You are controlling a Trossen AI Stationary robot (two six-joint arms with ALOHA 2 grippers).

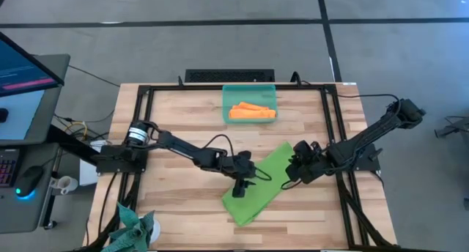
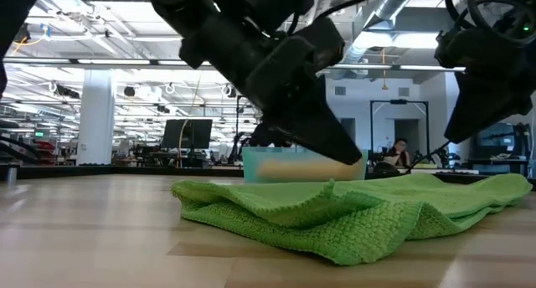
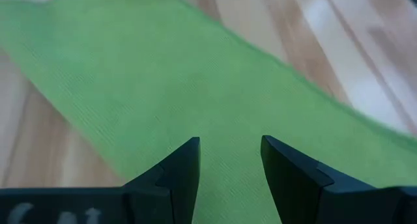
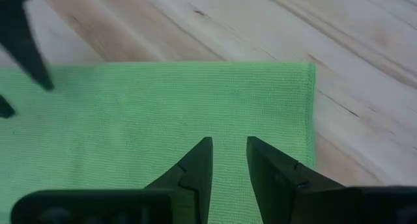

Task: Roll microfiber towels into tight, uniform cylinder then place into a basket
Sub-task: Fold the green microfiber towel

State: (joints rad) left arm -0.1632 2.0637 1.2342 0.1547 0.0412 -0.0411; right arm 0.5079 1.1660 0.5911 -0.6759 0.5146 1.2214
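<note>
The lime green towel (image 1: 260,182) lies on the table as a long folded strip, running slantwise from the near middle toward the far right, with rumpled folds at its near end (image 2: 335,221). My left gripper (image 1: 240,184) is open, just above the strip's middle (image 3: 228,94). My right gripper (image 1: 297,168) is open by a narrow gap, above the strip's far end, near its hemmed edge (image 4: 311,113). The orange towel (image 1: 252,111) lies rolled inside the teal-green basket (image 1: 227,98) at the table's far middle.
A dark teal-grey potted plant stands at the table's near left corner. Black frame rails (image 1: 333,135) run along the table's sides. A monitor (image 1: 26,69) stands off the left edge. A person (image 2: 400,151) sits far behind the table.
</note>
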